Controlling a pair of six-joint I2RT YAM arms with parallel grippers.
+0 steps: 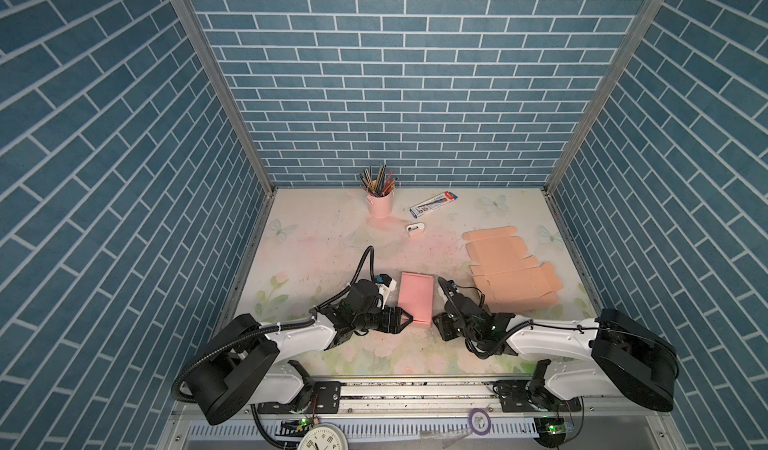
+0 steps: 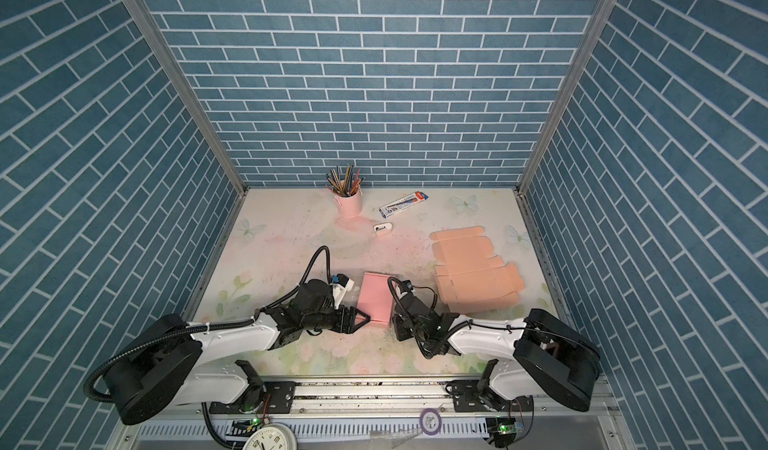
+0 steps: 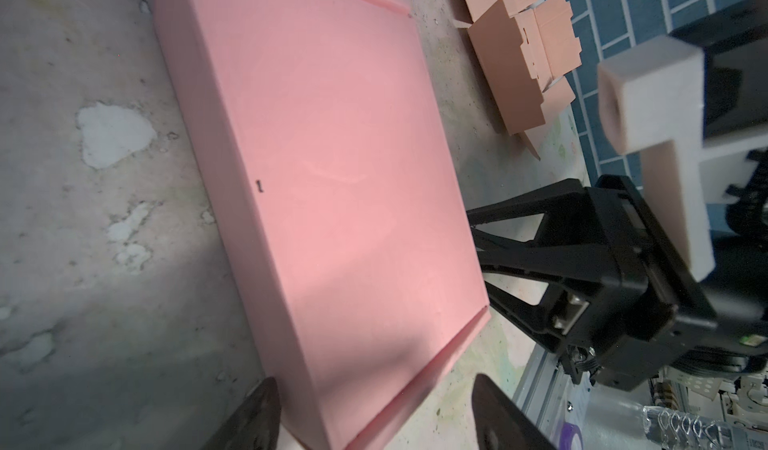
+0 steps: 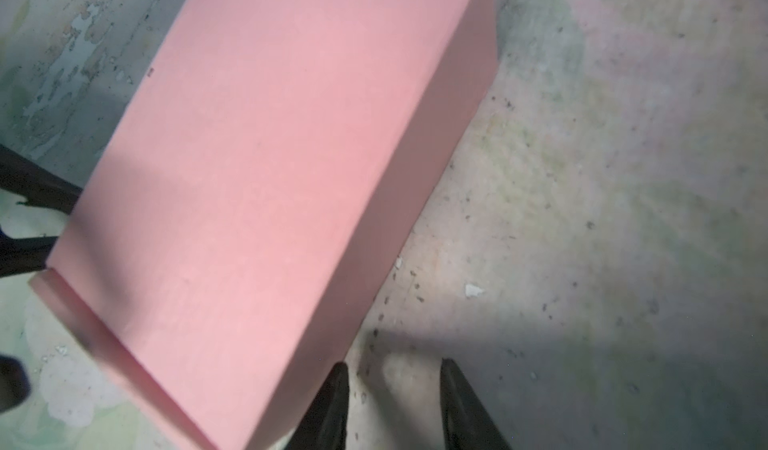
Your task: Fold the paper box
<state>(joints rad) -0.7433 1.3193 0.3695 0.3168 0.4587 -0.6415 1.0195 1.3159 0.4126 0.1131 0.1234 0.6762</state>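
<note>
The paper box point(image 1: 415, 298) lies closed on the table point(image 1: 316, 244), near centre, between both arms. A narrow lip projects at its near end, so the final tuck is probably not seated.

The left gripper point(image 3: 374, 383) stands partly open astride the box's near-left corner and clamps nothing. It is likely placed to press that lip.

The right gripper point(image 4: 395, 364) is part open and empty, just beside the box's right wall, apparently as a brace.

Flat cardboard blanks point(image 1: 511, 269) lie well apart to the far right. The pencil cup point(image 1: 380, 204), pencil carton point(image 1: 434, 203) and a small white item point(image 1: 415, 228) sit farther back. None of these obstructs either arm.
</note>
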